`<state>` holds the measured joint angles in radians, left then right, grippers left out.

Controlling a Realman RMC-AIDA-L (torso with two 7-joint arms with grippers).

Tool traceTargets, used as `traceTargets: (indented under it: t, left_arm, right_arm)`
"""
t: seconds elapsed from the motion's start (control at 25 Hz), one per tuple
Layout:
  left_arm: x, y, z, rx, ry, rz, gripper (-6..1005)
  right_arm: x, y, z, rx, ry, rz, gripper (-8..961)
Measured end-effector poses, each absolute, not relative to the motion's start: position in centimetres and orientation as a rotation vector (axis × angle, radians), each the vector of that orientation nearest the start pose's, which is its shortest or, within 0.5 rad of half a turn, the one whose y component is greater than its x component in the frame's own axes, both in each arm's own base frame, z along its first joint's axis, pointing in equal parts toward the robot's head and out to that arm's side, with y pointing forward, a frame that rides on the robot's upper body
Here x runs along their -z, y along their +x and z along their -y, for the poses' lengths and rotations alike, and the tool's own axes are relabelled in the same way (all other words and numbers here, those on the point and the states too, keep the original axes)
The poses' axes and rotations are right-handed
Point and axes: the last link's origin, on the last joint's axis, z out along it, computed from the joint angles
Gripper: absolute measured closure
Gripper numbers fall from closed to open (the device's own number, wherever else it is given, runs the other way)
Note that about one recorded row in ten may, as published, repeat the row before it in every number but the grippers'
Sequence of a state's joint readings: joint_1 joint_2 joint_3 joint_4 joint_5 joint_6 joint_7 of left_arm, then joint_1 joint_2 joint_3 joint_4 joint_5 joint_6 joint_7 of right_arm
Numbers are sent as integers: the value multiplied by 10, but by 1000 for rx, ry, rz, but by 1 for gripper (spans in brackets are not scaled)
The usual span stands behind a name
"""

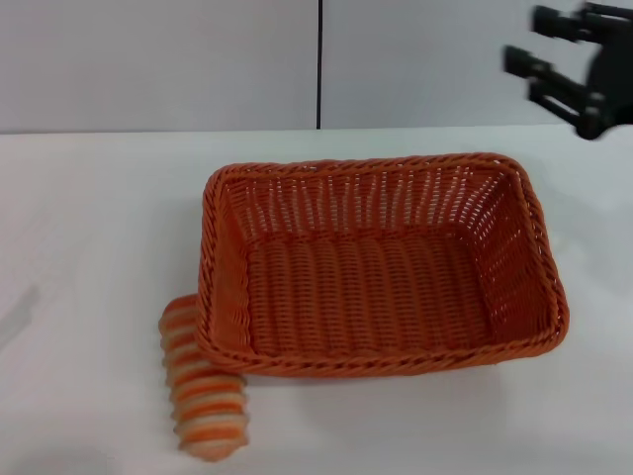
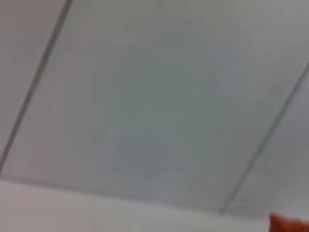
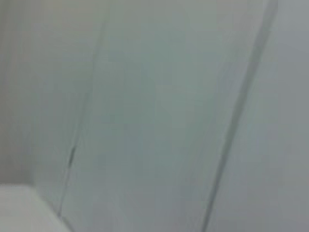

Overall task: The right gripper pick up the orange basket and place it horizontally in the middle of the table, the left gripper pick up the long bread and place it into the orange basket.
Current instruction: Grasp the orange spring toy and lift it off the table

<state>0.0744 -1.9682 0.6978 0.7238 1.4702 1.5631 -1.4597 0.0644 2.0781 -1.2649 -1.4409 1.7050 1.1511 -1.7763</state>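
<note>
The orange basket (image 1: 376, 267) rests flat on the white table (image 1: 99, 218) near its middle, long side across, with nothing inside. The long bread (image 1: 203, 394), striped orange and cream, lies on the table at the basket's near left corner and touches the rim there. My right gripper (image 1: 530, 44) hangs raised above the table's far right, beyond the basket's far right corner, open and holding nothing. The left gripper is out of view. An orange sliver, a corner of the basket (image 2: 288, 224), shows in the left wrist view.
A grey panelled wall (image 1: 158, 59) with a dark vertical seam stands behind the table. Both wrist views show mostly that wall. Bare tabletop lies left of the basket and along the front right.
</note>
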Motion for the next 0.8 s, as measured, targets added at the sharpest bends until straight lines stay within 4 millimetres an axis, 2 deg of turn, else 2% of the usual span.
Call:
traceTargets:
  t: [0.08, 0.12, 0.16, 0.24, 0.32, 0.36, 0.44, 0.68, 0.8]
  left_arm:
    - [-113, -393, -184, 809, -2025, 1115, 216]
    - [-122, -388, -192, 739, -2078, 1147, 217]
    - [-122, -388, -192, 739, -2078, 1147, 217]
    - [-128, -382, -197, 680, -2122, 1172, 217]
    - [-134, -372, -203, 594, -2207, 1209, 217]
    - [-134, -372, -203, 594, -2207, 1209, 217]
    - [-139, -364, -204, 507, -2283, 1227, 217]
    - [-144, -357, -204, 370, -2359, 1237, 218]
    - [-137, -349, -211, 286, -2417, 1243, 218]
  right_arm:
    - [-77, 212, -302, -762, -2289, -166, 542]
    - [-84, 225, -294, -834, -2260, -224, 542]
    - [-84, 225, -294, -834, -2260, -224, 542]
    - [-91, 238, -287, -896, -2228, -263, 542]
    - [-102, 259, -276, -984, -2150, -324, 542]
    - [-102, 259, -276, -984, -2150, -324, 542]
    - [-110, 281, -265, -1056, -2060, -384, 542]
    - [-118, 301, -250, -1115, -1985, -434, 542]
    - [-117, 307, -246, -1121, -1961, -458, 542]
